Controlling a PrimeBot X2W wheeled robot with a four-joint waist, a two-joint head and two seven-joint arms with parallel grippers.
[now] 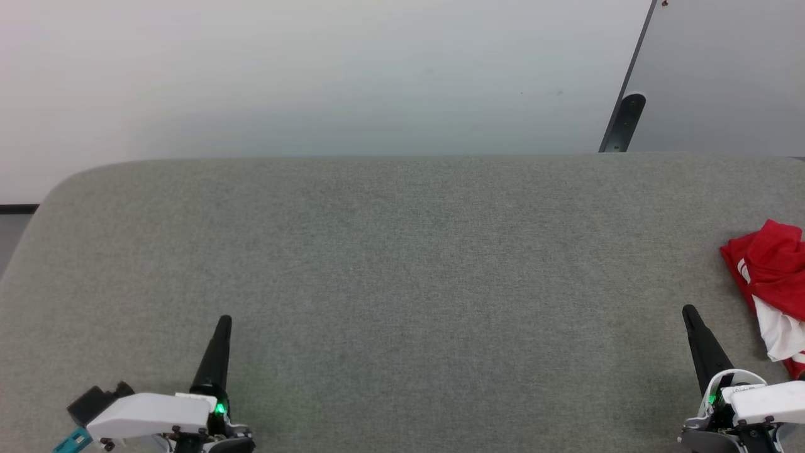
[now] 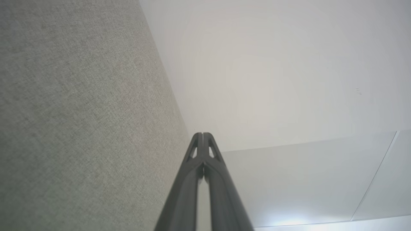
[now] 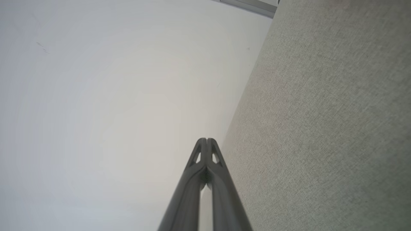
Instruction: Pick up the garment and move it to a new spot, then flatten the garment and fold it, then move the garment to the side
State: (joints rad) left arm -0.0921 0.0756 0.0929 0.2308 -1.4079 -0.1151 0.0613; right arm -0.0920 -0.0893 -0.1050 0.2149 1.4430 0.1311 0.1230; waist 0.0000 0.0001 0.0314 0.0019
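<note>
The garment (image 1: 772, 283) is a crumpled red shirt with white parts, lying at the far right edge of the head view on the grey fabric surface (image 1: 402, 270) and partly cut off by the frame. My right gripper (image 1: 690, 311) stands shut and empty at the lower right, just left of the garment and apart from it. At the lower left my left gripper (image 1: 224, 321) is shut and empty, far from the garment. In the wrist views the left gripper (image 2: 203, 134) and the right gripper (image 3: 206, 140) each show their tips pressed together with nothing between them.
A pale wall (image 1: 314, 75) rises behind the grey surface. A dark-framed panel (image 1: 710, 75) leans at the back right. The surface's left corner (image 1: 56, 189) is rounded.
</note>
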